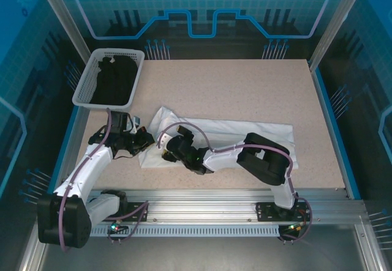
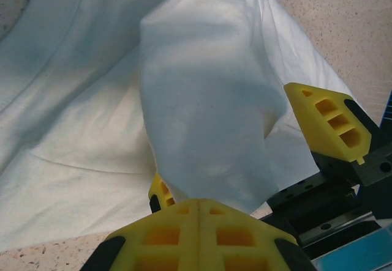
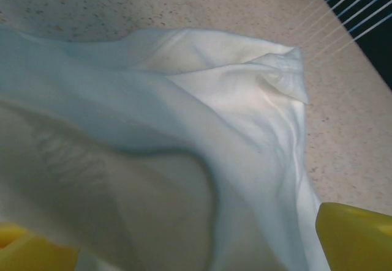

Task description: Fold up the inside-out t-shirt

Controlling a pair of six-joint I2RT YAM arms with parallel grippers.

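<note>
Tabletop [image 1: 245, 93]: speckled.
Inside-out t-shirt [image 1: 245, 133]: white, crumpled, lying centre toward 6 o'clock. Likely light and limp; best taken at a hem edge.
Left gripper [image 1: 142, 141]: clamped on a raised fold at the shirt's 9 o'clock end; its wrist view shows the pinch.
Right gripper [image 1: 166, 155]: jaws wide, cloth between.

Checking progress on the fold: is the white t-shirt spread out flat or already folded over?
Partly folded: the t-shirt lies as a long narrow band across the table, one end bunched in the shut left pincer.
</note>
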